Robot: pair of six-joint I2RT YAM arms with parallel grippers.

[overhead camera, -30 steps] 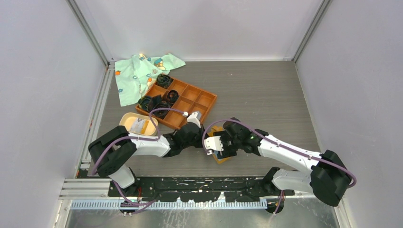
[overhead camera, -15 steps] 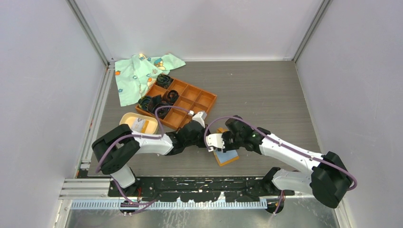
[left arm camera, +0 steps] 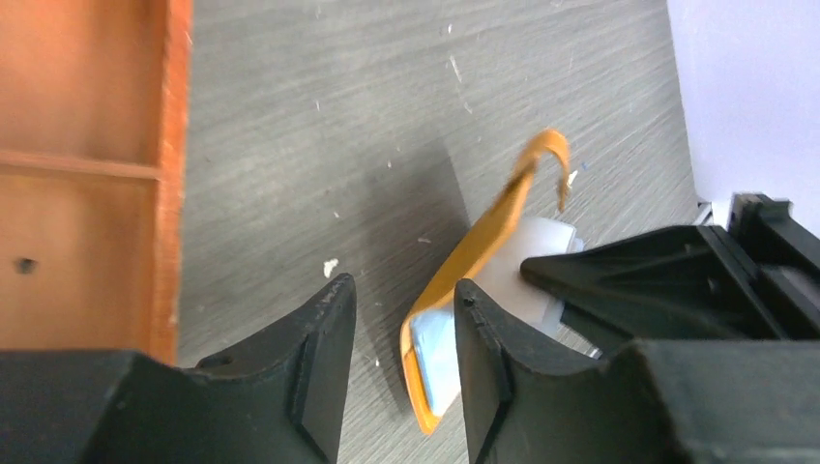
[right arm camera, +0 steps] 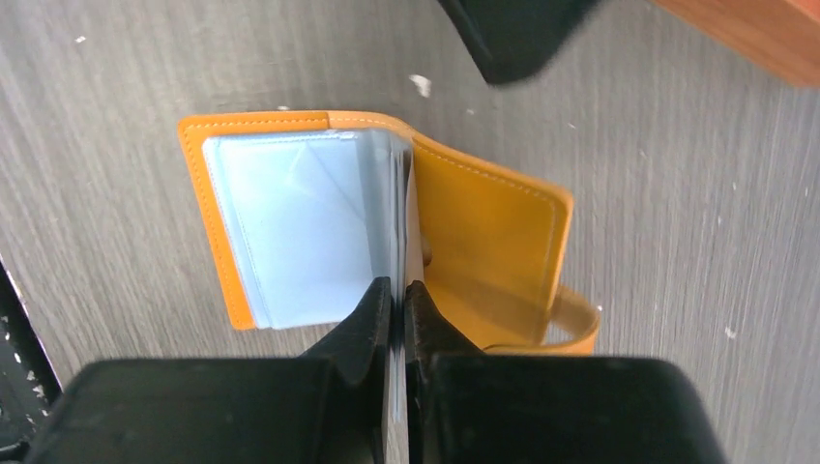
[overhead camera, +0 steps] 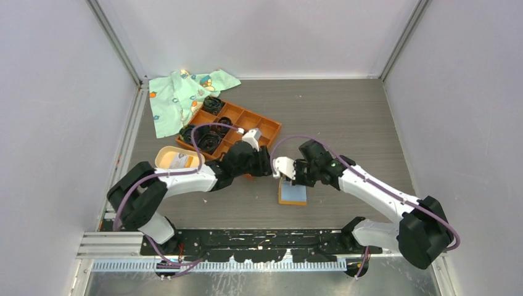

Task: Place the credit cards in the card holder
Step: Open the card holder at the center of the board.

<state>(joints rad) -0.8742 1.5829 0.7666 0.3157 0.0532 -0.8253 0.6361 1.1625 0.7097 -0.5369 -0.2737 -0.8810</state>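
An orange wallet (overhead camera: 292, 194) lies open on the table, its pale blue-grey sleeves (right arm camera: 290, 222) facing up and its snap flap (left arm camera: 537, 159) curling upward. My right gripper (right arm camera: 398, 288) is shut on a thin pale inner leaf (right arm camera: 404, 208) of the wallet, which stands on edge at the spine. Just left of the wallet, my left gripper (left arm camera: 401, 290) is open with nothing between its fingers. The beige oval tub sits at the far left with a pale flat piece in it. No dark credit cards are plainly in view.
The orange grid tray (overhead camera: 265, 129) stands just behind the left gripper, with black coiled bands (overhead camera: 210, 139) in its left cells; its wall (left arm camera: 176, 174) shows in the left wrist view. A green printed cloth (overhead camera: 179, 95) lies at the back left.
My left gripper opened and drew back from the wallet toward the grid tray. My right gripper shut on the inner leaf. The wallet has swung round and lies flatter and squarer.
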